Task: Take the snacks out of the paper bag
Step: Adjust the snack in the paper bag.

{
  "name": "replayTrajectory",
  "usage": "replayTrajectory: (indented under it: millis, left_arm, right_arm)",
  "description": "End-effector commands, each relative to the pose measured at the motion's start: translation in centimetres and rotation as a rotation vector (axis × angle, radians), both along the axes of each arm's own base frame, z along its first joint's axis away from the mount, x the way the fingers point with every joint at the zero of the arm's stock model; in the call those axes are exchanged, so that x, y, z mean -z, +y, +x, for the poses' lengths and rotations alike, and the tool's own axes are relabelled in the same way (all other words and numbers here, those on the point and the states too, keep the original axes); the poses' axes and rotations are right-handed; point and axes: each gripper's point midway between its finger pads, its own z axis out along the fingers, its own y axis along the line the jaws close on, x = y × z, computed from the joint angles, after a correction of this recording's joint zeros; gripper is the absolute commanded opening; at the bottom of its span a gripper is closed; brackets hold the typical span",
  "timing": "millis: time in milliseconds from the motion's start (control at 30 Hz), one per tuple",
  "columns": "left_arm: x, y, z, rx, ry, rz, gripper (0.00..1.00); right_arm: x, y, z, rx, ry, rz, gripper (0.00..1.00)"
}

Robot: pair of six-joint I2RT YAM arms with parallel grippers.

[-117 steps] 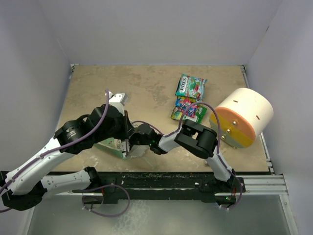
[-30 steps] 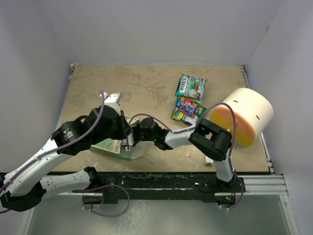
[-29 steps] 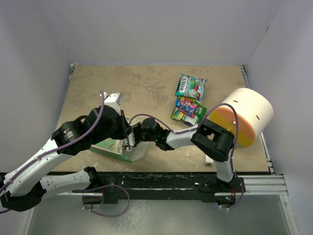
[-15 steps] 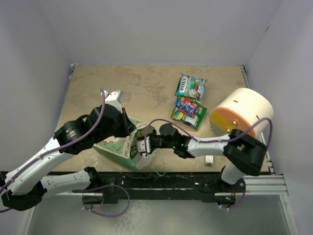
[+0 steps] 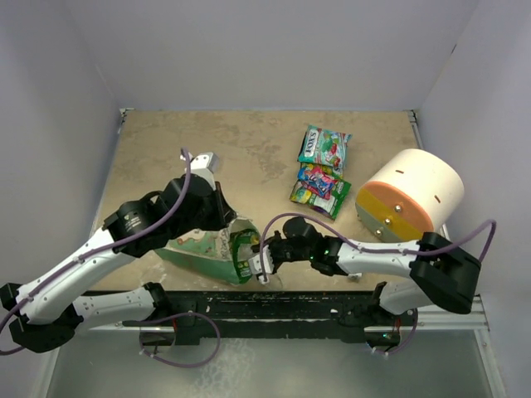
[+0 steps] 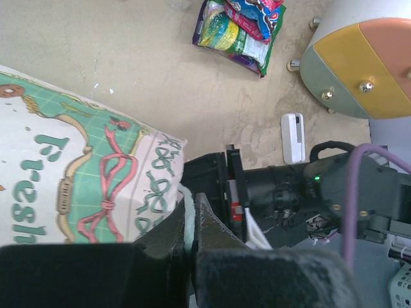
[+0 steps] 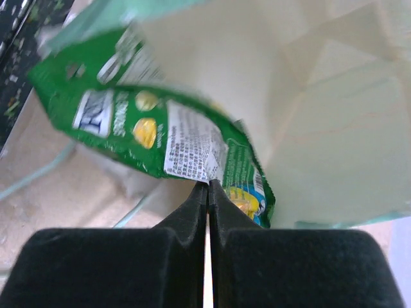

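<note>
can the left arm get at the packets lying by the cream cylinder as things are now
Probably not right away. The left gripper is shut on the paper bag's edge, and the packets lie off to its right. The table between looks free, but it would have to let go first.

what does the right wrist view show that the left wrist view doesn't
Only right wrist: a green snack packet pinched in the shut right gripper at the mouth of the paper bag, whose inside is white. Only left wrist: the left gripper shut on the bag's rim, loose snack packets, the big cylinder, a small white stick. Both: the bag.
</note>
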Motion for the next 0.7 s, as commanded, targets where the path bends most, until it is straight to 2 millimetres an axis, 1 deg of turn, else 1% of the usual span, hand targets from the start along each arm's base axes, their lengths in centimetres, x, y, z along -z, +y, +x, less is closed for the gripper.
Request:
replayTrajectory:
  millis: [0, 33, 67, 100, 133, 167, 200, 267, 300, 367, 400, 467, 533, 600, 633, 667]
  left_arm:
    - [-1.3, -1.3, 0.9, 0.015, -0.044, -0.032, 0.0]
    - [-1.4, -1.4, 1.0, 0.019, -0.046, -0.027, 0.0]
    - [-1.4, -1.4, 1.1, 0.02, -0.047, -0.023, 0.0]
    - [-1.4, -1.5, 1.1, 0.024, -0.045, -0.018, 0.0]
    - [-1.4, -1.6, 1.1, 0.029, -0.044, -0.016, 0.0]
    - [-1.4, -1.7, 1.1, 0.032, -0.043, -0.015, 0.0]
    - [-1.4, -1.7, 1.0, 0.036, -0.042, -0.014, 0.0]
    - [-1.3, -1.7, 1.0, 0.036, -0.039, -0.018, 0.0]
    - [-1.4, -1.7, 1.0, 0.037, -0.04, -0.019, 0.0]
    - [-1.4, -1.7, 0.9, 0.039, -0.04, -0.021, 0.0]
    - [-1.5, -1.6, 0.9, 0.039, -0.04, -0.022, 0.0]
    - [-1.4, -1.6, 0.8, 0.042, -0.037, -0.022, 0.0]
    - [-1.4, -1.6, 0.7, 0.045, -0.036, -0.023, 0.0]
    - [-1.4, -1.6, 0.7, 0.046, -0.035, -0.024, 0.0]
    - [-1.5, -1.6, 0.7, 0.046, -0.036, -0.026, 0.0]
    - [-1.6, -1.6, 0.7, 0.046, -0.038, -0.027, 0.0]
  right_arm:
    - [2.5, 0.5, -0.1, -0.082, -0.052, -0.104, 0.0]
    - [3.0, 0.5, -0.1, -0.086, -0.058, -0.119, 0.0]
    - [3.3, 0.5, 0.0, -0.094, -0.065, -0.128, 0.07]
    - [3.5, 0.4, 0.0, -0.096, -0.072, -0.133, 0.18]
    - [3.6, 0.4, 0.0, -0.097, -0.081, -0.128, 0.32]
    - [3.5, 0.4, 0.0, -0.099, -0.096, -0.114, 0.4]
    - [3.5, 0.5, 0.1, -0.103, -0.109, -0.105, 0.46]
    - [3.8, 0.7, 0.1, -0.112, -0.126, -0.106, 0.55]
    - [4.0, 0.9, 0.2, -0.118, -0.13, -0.11, 0.62]
    - [3.9, 1.4, 0.3, -0.122, -0.153, -0.106, 0.91]
    - [3.8, 1.7, 0.3, -0.123, -0.162, -0.104, 0.98]
    - [3.4, 2.4, 0.2, -0.137, -0.171, -0.097, 1.0]
    - [3.3, 3.1, 0.2, -0.15, -0.177, -0.095, 0.98]
    - [3.1, 4.0, 0.3, -0.158, -0.185, -0.089, 0.93]
    - [3.1, 4.4, 0.4, -0.156, -0.183, -0.084, 0.89]
    - [2.9, 4.6, 0.5, -0.154, -0.179, -0.075, 0.82]
